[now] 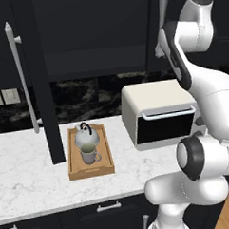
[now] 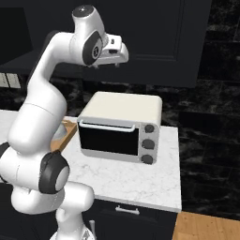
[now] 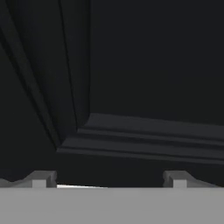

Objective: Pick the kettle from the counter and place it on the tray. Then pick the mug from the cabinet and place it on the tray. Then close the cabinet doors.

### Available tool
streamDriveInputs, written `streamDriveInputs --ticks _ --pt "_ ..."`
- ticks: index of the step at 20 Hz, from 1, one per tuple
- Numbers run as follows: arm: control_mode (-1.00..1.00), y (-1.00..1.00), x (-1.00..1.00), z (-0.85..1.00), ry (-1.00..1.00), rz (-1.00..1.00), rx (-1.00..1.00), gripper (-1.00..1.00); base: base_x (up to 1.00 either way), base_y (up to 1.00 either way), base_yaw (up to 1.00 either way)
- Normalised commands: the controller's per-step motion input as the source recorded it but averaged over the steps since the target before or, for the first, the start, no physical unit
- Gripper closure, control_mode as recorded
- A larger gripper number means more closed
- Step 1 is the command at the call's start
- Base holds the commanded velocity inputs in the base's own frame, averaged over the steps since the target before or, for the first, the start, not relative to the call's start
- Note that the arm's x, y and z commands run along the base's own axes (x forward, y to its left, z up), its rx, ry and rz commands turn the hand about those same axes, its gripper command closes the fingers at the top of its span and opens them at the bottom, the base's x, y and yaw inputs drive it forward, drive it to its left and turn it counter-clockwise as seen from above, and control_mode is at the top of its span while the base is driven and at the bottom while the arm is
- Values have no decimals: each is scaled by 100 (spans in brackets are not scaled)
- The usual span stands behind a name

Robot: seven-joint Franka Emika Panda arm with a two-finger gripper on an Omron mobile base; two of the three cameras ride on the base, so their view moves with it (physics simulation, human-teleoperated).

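The wooden tray [image 1: 105, 157] lies on the white marble counter [image 1: 29, 178]. On it stand the silver kettle [image 1: 83, 136] at the far end and the pale mug [image 1: 90, 155] just in front of it. The black cabinet [image 1: 93, 36] shows its dark inside. Its left door [image 1: 43, 91] swings out over the counter, edge-on, with its silver bar handle [image 1: 20, 74]. My gripper [image 2: 121, 55] is raised high, close in front of the right door [image 2: 154, 37]. In the hand view the gripper [image 3: 109, 183] stands open and empty, facing that door's panel moulding [image 3: 144, 140].
A cream toaster oven [image 1: 159, 114] sits on the counter to the right of the tray, below my raised arm. The open left door juts out just left of the tray. Dark drawers [image 1: 109, 208] run under the counter. Black stone backsplash [image 2: 215, 117] lies behind.
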Motion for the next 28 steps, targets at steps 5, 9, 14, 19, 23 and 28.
streamDriveInputs --ticks 5,9,14,19,23,28 --pt "-100 0 39 -37 -30 0 -15 -100 0 0 0" --pt "-100 0 35 -47 -40 0 -13 -100 0 0 0" --pt "-100 0 22 -64 -50 0 -11 -100 0 0 0" --pt "-100 0 35 -55 -38 -2 -3 -100 0 0 0" --pt "-100 0 55 -33 -15 -3 0 -100 0 0 0" --pt "-100 3 14 -27 -4 -6 -1 -100 0 0 0"
